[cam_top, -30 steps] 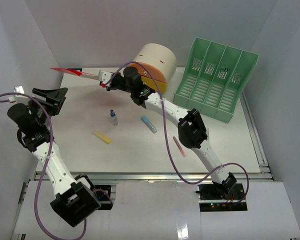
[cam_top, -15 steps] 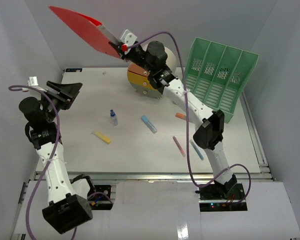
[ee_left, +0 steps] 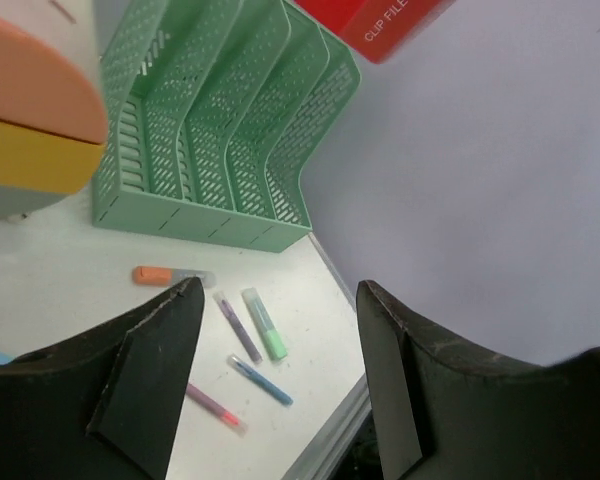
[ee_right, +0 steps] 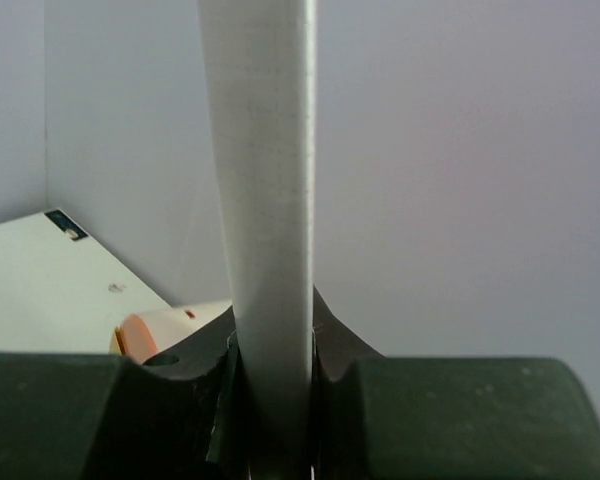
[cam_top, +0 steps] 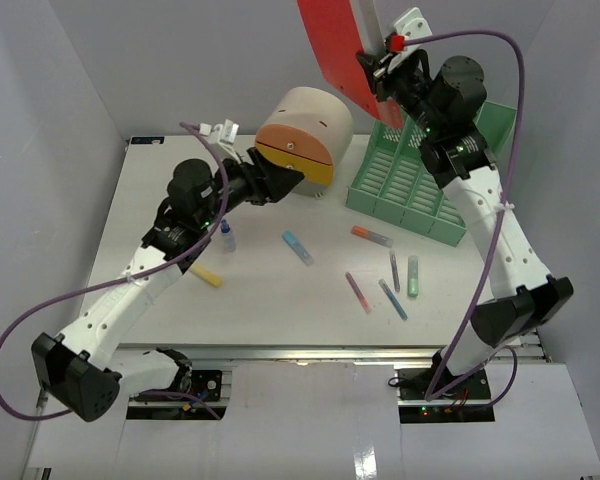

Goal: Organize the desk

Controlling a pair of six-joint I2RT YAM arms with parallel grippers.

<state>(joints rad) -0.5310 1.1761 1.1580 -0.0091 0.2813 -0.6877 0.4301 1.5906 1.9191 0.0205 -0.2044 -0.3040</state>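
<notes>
Since half a second ago the right arm has swung the red file (cam_top: pixel 335 50) from above the drawer unit (cam_top: pixel 305 125) across to the right, and it now hangs upright, high over the left end of the green rack (cam_top: pixel 425 165). Over the same time the left arm has come in from the table's left edge toward the middle. The right gripper (cam_top: pixel 375 68) is clamped on the file; in the right wrist view the file's pale edge stands straight up between the two fingers (ee_right: pixel 100 410). The left gripper (cam_top: pixel 280 183) hovers just left of the drawer unit's orange and yellow front, with its jaws wide apart and nothing between them.

The white table (cam_top: pixel 270 300) lies flat beneath both arms, a metal rail along its near edge. The drawer unit and the rack stand along its far side. A small bottle (cam_top: pixel 226 237), a yellow marker (cam_top: pixel 206 276) and a blue marker (cam_top: pixel 299 248) lie loose left of centre. Right of centre, near the rack's front, lie an orange marker (cam_top: pixel 371 236), a pink pen (cam_top: pixel 358 292), a grey pen (cam_top: pixel 394 270), a blue pen (cam_top: pixel 393 299) and a green marker (cam_top: pixel 413 275)
</notes>
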